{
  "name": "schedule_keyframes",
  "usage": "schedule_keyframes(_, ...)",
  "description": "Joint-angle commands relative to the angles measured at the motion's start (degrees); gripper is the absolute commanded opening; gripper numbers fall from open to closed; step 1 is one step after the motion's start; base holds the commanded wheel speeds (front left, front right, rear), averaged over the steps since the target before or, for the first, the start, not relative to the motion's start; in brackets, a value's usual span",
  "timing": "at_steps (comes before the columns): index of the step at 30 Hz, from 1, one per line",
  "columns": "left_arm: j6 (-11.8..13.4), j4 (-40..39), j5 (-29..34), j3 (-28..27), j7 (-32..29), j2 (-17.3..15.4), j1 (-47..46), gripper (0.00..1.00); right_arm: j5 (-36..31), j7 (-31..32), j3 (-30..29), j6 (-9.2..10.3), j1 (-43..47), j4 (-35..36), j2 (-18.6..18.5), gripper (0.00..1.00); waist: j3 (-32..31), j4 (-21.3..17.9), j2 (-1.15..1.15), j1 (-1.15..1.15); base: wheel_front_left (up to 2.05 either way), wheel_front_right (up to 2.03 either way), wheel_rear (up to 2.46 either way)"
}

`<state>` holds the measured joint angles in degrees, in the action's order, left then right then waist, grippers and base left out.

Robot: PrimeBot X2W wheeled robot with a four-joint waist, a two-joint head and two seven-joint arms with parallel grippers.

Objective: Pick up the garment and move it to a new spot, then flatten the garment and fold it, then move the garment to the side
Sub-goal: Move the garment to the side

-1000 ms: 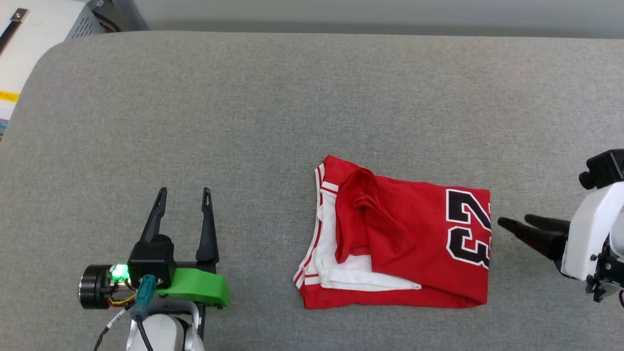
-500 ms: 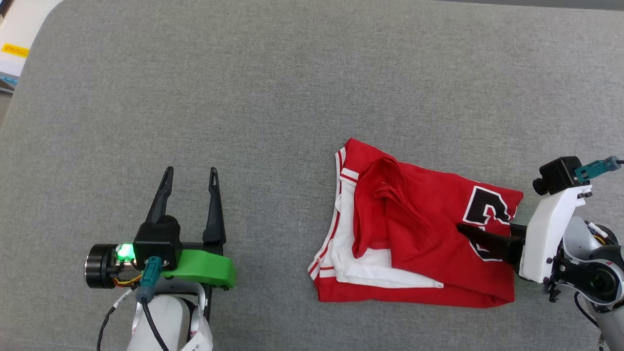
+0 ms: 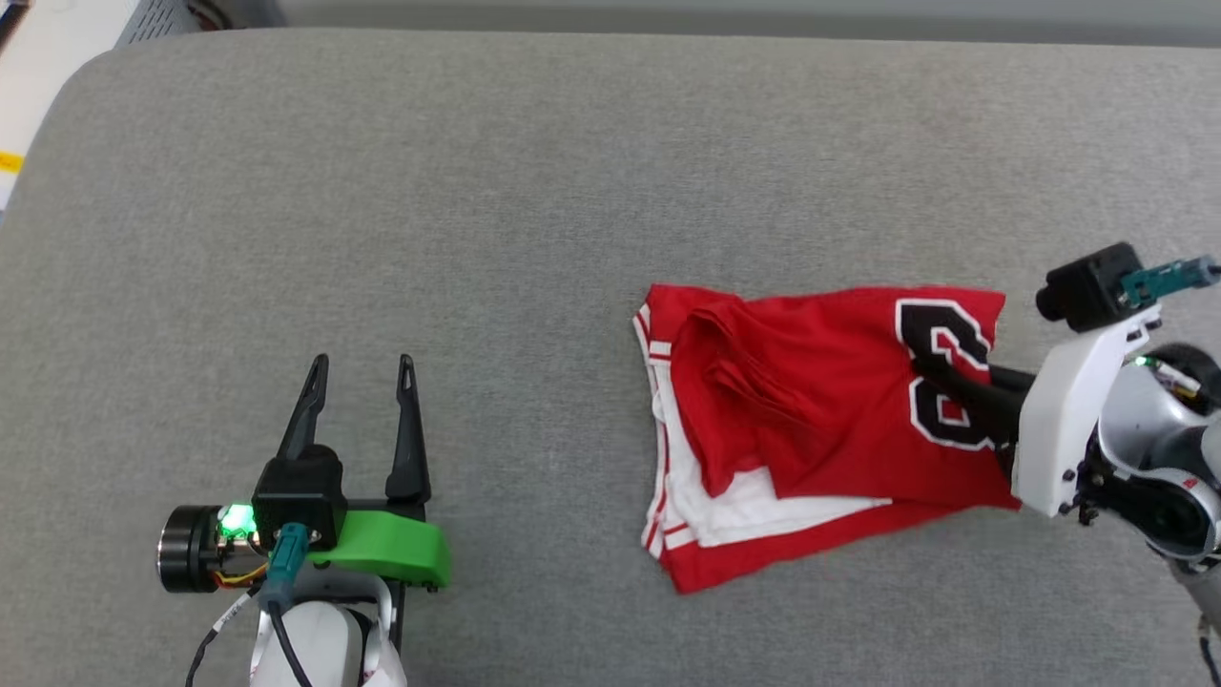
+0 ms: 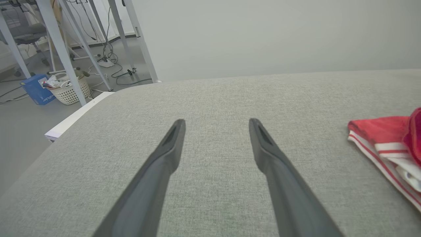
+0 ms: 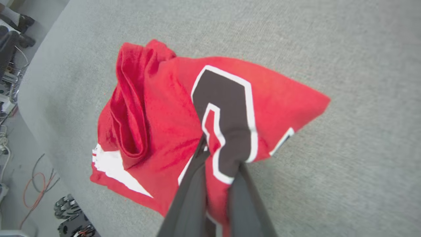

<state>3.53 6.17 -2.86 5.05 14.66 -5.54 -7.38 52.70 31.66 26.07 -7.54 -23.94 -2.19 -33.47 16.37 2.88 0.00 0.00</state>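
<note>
The folded red jersey (image 3: 811, 401) lies right of centre on the grey padded table (image 3: 477, 191), its "23" end bunched at the right gripper (image 3: 930, 367). That gripper is clamped on this end, pinching the stacked layers together, probably so the bundle can travel sideways without unfolding. The left gripper (image 3: 362, 363) rests well apart, fingers spread and empty, likely to be out of the way.
</note>
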Motion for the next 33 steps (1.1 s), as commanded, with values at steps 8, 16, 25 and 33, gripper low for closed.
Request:
schedule_keyframes(8, 0.17, -2.77, 1.57, -1.09, 0.34, -2.29, -0.95, 1.00, -0.21, -0.40, 1.47, 0.05, -7.89, 4.00, -10.18, 0.00, 2.90, -16.91, 0.00, 0.00, 0.00, 0.00, 0.00)
schedule_keyframes(16, 0.40, -5.62, 2.56, -1.25, 0.34, -3.98, -3.37, 1.00, -4.12, -1.87, -1.07, 0.05, -11.38, -4.84, -14.99, 0.00, 8.98, -17.52, 0.00, 0.00, 0.00, 0.00, 0.00)
schedule_keyframes(25, 1.04, -9.86, 3.15, -1.78, 0.34, -5.56, -6.62, 1.00, -11.59, -3.33, -5.72, 0.05, -19.05, -20.95, -18.88, 0.00, 16.91, -14.87, 0.00, 0.00, 0.00, 0.00, 0.00)
schedule_keyframes(33, 1.78, -12.66, 3.35, -2.21, 0.34, -6.46, -7.35, 1.00, -18.02, -7.40, -9.78, 0.05, -26.36, -32.06, -17.89, 0.00, 20.58, -13.72, 0.00, 0.00, 0.00, 0.00, 0.00)
